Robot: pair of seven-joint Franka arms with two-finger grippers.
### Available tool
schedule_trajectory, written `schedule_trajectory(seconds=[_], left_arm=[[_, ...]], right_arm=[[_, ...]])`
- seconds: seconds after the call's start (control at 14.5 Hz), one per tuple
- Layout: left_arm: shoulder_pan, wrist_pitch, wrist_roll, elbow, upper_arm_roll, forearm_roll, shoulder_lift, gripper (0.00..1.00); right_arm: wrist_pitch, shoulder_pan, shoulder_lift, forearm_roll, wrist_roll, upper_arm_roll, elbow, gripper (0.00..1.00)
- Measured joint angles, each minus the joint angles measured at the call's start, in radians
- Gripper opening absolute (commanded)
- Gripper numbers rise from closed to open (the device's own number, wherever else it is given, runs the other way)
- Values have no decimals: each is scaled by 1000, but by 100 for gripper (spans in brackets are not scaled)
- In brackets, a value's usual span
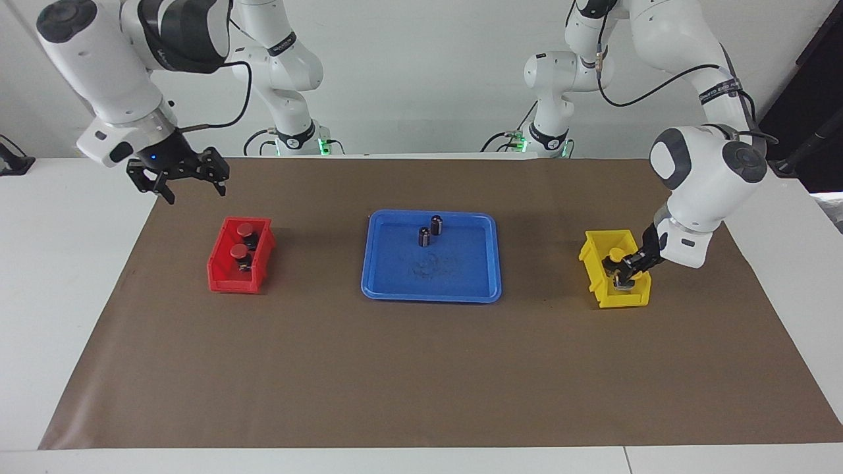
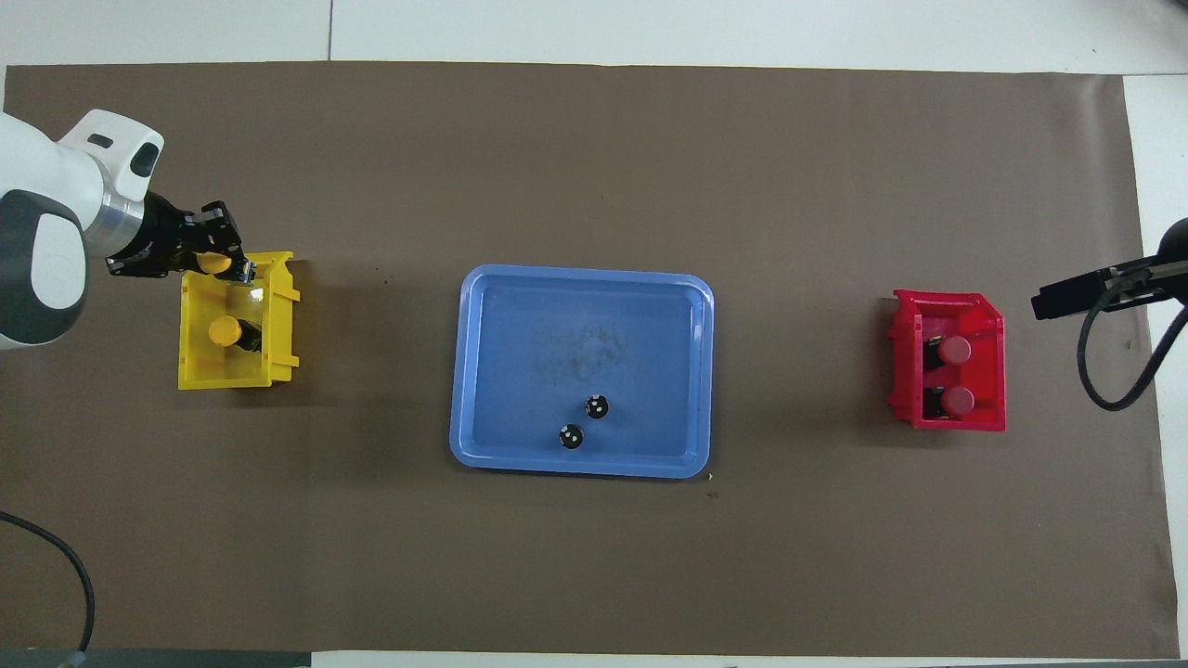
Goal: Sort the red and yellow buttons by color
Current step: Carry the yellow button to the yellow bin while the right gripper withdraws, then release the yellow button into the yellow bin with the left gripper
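Left end effector is clamped on 1 yellow button over the yellow bin, at the bin's 12 o'clock edge in the overhead view. Risk: released there, it clips the rim and tips out. Right end effector hangs apart, above the red bin holding 2 red buttons.

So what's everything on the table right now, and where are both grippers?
red buttons: two, red caps, both in the red bin
yellow buttons: two, yellow caps; one in the yellow bin, one in the left gripper
red bin: one, red, toward the right arm's end
yellow bin: one, yellow, toward the left arm's end
capless cylinders: two, dark, standing in the tray
tray: one, blue, mid-table
mat: one, brown, under everything
left gripper: shut on a yellow button, at the yellow bin's rim
right gripper: open, empty, raised over the mat by the red bin
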Motion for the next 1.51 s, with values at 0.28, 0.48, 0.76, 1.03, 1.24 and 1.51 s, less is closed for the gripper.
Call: schedule_trajectory(seconds=[0.28,0.48,0.76,1.03,1.24,1.51], left_arm=[[7,69,2,-62,0,0,-1,1],[7,111,2,-93,0,0,-1,19],[11,123,2,-101,1,0,-1,40],[14,123,2,-103,1,0,-1,44],[16,147,2,-122,0,0,-1,44],[16,165,2,-142,-4,-2,-7,48]], right_arm=[[-45,2,4,-18,66,2,58,100],[-45,3,17,-18,67,3,62,100],[-63,70,19,-18,70,-53,69,100],[-78,148,13,-18,71,-158,69,100],[-79,161,11,-18,71,-183,69,100],[-79,166,13,-18,80,-182,68,100]])
